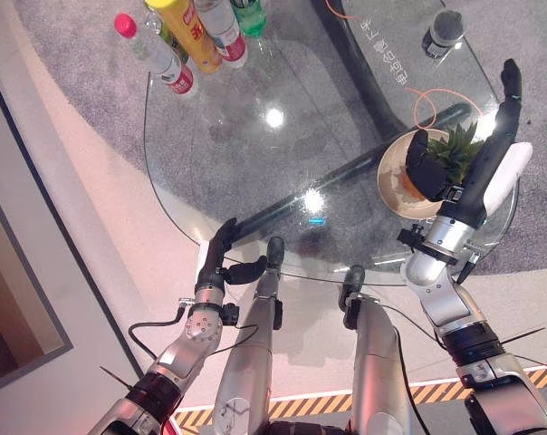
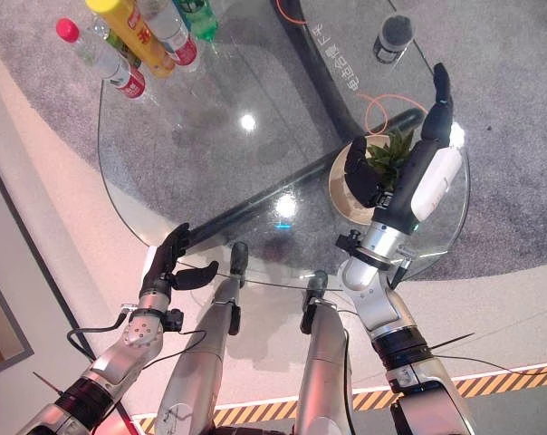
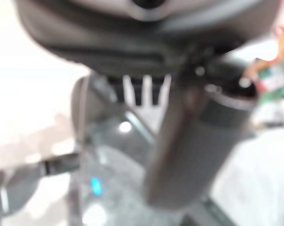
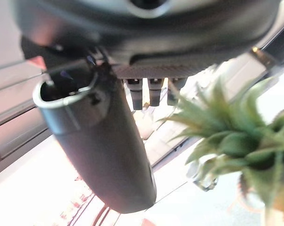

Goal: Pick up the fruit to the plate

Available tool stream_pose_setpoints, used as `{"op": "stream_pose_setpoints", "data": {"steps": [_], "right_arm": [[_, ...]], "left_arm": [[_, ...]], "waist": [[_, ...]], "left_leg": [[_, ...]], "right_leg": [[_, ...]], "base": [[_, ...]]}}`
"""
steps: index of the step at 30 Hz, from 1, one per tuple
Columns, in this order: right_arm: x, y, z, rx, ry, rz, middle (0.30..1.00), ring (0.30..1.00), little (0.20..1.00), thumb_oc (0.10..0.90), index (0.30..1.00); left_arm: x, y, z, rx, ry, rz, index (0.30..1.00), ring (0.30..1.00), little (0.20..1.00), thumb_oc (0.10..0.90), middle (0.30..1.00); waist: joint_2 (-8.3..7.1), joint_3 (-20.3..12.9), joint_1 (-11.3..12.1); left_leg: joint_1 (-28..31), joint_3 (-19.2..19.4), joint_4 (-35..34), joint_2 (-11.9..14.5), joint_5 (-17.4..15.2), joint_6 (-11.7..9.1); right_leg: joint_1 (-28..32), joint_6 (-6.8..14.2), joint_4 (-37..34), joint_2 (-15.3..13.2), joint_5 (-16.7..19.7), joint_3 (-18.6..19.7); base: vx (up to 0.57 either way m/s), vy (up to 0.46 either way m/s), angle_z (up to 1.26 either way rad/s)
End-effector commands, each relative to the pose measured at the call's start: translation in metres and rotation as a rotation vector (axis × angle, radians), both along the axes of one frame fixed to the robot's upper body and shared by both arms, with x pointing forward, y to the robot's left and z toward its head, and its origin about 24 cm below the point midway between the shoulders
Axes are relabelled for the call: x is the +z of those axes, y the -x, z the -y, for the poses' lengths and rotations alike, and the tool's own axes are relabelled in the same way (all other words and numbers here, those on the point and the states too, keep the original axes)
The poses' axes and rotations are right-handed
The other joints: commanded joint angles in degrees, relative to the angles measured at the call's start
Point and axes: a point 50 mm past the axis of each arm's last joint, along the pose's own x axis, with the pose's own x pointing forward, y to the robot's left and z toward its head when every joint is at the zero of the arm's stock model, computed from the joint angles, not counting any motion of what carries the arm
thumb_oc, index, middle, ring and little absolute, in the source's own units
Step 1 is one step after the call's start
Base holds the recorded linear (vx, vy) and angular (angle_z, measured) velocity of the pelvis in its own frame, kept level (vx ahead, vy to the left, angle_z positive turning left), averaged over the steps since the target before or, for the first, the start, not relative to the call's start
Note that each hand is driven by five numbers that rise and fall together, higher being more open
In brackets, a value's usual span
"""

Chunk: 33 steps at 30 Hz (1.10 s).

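A small pineapple with a green leafy crown (image 1: 456,145) lies on a tan plate (image 1: 389,186) at the right side of the glass table. My right hand (image 1: 491,149) reaches over the plate with its fingers straight, pointing away from me. Its dark thumb (image 1: 427,168) sits on the other side of the crown, but the leaves stand below the hand. The crown (image 4: 231,141) shows beside the thumb (image 4: 104,155) in the right wrist view. My left hand (image 1: 221,258) rests open at the table's near edge, thumb spread, holding nothing.
Several bottles (image 1: 187,36) stand at the far left of the glass table (image 1: 255,154). A dark cup (image 1: 444,29) sits on the same glass table at the back right, with an orange cable (image 1: 427,104) under it. Grey carpet shows below.
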Motion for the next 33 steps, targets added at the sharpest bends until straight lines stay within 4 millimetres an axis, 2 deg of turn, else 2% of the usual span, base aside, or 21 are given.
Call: {"op": "stream_pose_setpoints", "data": {"steps": [1, 11, 16, 17, 21, 24, 27, 28, 33], "right_arm": [[0.038, 0.016, -0.007, 0.064, 0.122, 0.195, 0.9, 0.9, 0.9, 0.8, 0.9], [0.034, 0.024, -0.019, 0.173, 0.179, 0.159, 0.9, 0.9, 0.9, 0.8, 0.9], [0.03, 0.032, -0.033, 0.33, 0.221, 0.11, 0.9, 0.9, 0.9, 0.8, 0.9], [0.027, 0.037, -0.043, 0.429, 0.24, 0.08, 0.9, 0.9, 0.9, 0.8, 0.9], [0.017, 0.042, -0.057, 0.623, 0.268, -0.024, 0.9, 0.9, 0.9, 0.8, 0.9], [0.011, 0.041, -0.059, 0.672, 0.269, -0.071, 0.9, 0.9, 0.9, 0.8, 0.9], [-0.01, 0.04, -0.061, 0.758, 0.208, -0.201, 0.9, 0.9, 0.9, 0.8, 0.9], [-0.025, 0.041, -0.062, 0.756, 0.226, -0.255, 0.9, 0.9, 0.9, 0.8, 0.9], [-0.062, 0.052, -0.058, 0.751, 0.273, -0.417, 0.9, 0.9, 0.9, 0.8, 0.9]], "left_arm": [[0.018, 0.004, -0.01, -0.003, -0.006, 0.12, 0.9, 0.9, 0.9, 0.8, 0.9], [0.018, 0.006, -0.014, 0.005, -0.015, 0.117, 0.9, 0.9, 0.9, 0.8, 0.9], [0.014, 0.008, -0.015, 0.014, -0.024, 0.107, 0.9, 0.9, 0.9, 0.8, 0.9], [0.011, 0.009, -0.015, 0.008, -0.024, 0.093, 0.9, 0.9, 0.9, 0.8, 0.9], [0.003, 0.01, -0.016, -0.002, -0.024, 0.047, 0.9, 0.9, 0.9, 0.8, 0.9], [-0.002, 0.012, -0.017, 0.006, -0.011, 0.025, 0.9, 0.9, 0.9, 0.8, 0.9], [-0.017, 0.016, -0.022, 0.034, -0.004, -0.053, 0.9, 0.9, 0.9, 0.8, 0.9], [-0.024, 0.02, -0.023, 0.027, 0.013, -0.09, 0.9, 0.9, 0.9, 0.8, 0.9], [-0.045, 0.036, -0.026, 0.036, 0.034, -0.167, 0.9, 0.9, 0.9, 0.8, 0.9]], "waist": [[-3.13, -1.4, 0.4], [-3.88, -1.4, 0.3], [-4.52, -1.4, 0.2], [-4.69, -1.4, 0.2], [-5.08, -1.4, 0.3], [-5.1, -1.4, 0.3], [-5.39, -1.4, 0.4], [-5.49, -1.4, 0.4], [-5.77, -5.8, 0.0]], "left_leg": [[1.3, 3.7, 11.1, -2.8, -9.6, 3.6], [3.7, 3.3, 10.4, -2.7, -9.4, 3.4], [6.8, 3.2, 9.0, -2.7, -9.3, 3.2], [8.8, 3.1, 8.1, -2.7, -9.2, 3.1], [13.4, 2.8, 5.5, -2.8, -8.8, 2.6], [15.1, 2.7, 4.5, -2.8, -8.6, 2.5], [19.7, 2.6, 2.3, -2.8, -8.4, 2.2], [22.2, 2.4, 0.8, -2.6, -8.3, 2.0], [26.8, 1.9, -3.7, -2.3, -7.6, 1.7]], "right_leg": [[4.5, 0.7, -13.5, 3.2, 12.5, -4.4], [7.2, 0.5, -13.9, 3.5, 12.1, -4.7], [10.4, 0.5, -15.6, 3.9, 12.0, -4.6], [12.3, 0.5, -16.6, 4.1, 11.9, -4.4], [17.0, 0.7, -19.2, 4.3, 12.0, -4.2], [18.7, 0.8, -20.1, 4.4, 12.0, -4.2], [23.6, 0.9, -22.7, 4.2, 12.2, -4.0], [26.1, 1.0, -23.9, 4.1, 12.3, -3.8], [30.9, 1.5, -27.3, 4.3, 12.6, -3.5]], "base": [[0.0, 0.0, 0.0], [0.0, -0.003, 0.02], [0.0, 0.0, 0.0], [0.0, 0.0, 0.0], [0.0, -0.008, 0.0], [0.0, -0.004, -0.01], [0.0, 0.0, 0.0], [0.04, 0.002, -0.01], [0.07, 0.004, -0.03]]}}
